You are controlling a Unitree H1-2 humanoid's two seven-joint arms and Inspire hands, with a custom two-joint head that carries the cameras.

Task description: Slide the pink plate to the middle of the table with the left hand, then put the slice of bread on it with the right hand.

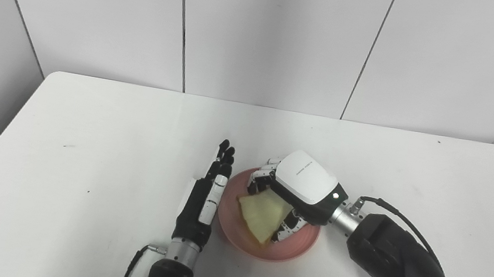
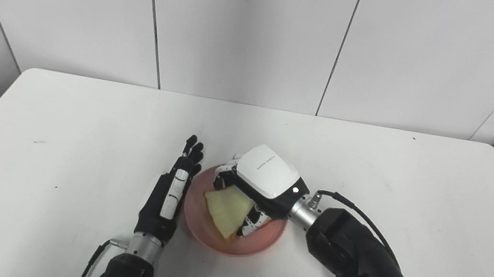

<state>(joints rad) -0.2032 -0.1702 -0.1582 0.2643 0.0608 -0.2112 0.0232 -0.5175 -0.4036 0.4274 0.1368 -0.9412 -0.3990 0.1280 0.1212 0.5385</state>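
The pink plate (image 1: 260,249) sits near the middle of the white table (image 1: 83,135). Over it hovers the right hand (image 1: 300,189), fingers curled around the slice of bread (image 1: 263,213), which hangs low inside the plate; whether it touches the plate is unclear. The left hand (image 1: 205,195) stands edge-on just beside the plate's left rim, fingers straight and together, holding nothing.
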